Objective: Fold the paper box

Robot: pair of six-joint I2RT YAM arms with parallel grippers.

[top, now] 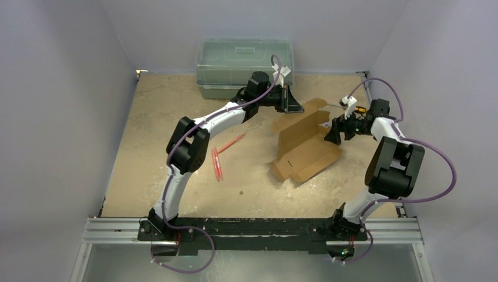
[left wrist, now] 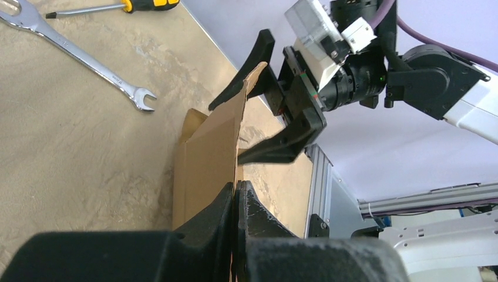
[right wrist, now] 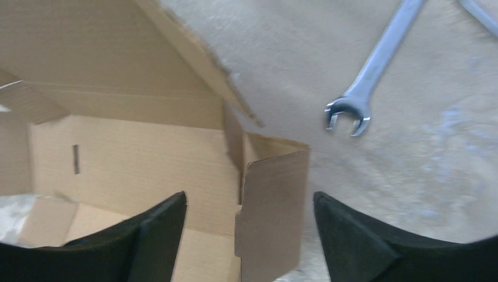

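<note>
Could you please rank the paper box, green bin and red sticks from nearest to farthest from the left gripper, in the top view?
1. paper box, pinched in the left gripper, centre-right.
2. green bin, just behind, against the far wall.
3. red sticks, well to the left, nearer the bases.

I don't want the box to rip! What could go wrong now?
The left gripper pinches only a thin edge of the paper box, so the cardboard might slip out or tear. The right gripper stands open around a flap; closing crookedly could crease it the wrong way. The wrench lies close by and might get bumped.
</note>
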